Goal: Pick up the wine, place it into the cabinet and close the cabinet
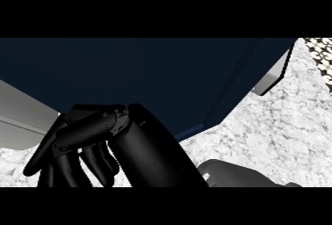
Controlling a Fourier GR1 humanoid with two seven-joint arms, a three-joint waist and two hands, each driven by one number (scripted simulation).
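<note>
The dark blue cabinet fills the upper part of the head view. A grey handle shows on its right side. My left hand is raised close to the view at the lower left, against the cabinet's front edge, with its fingers relaxed and hanging down. It holds nothing that I can see. A dark grey part of my right hand shows at the lower edge, right of centre, low over the counter. The wine shows nowhere.
White speckled counter spreads to the right of the cabinet and below it. A light grey panel lies at the left edge. A dark patterned patch sits at the top right corner.
</note>
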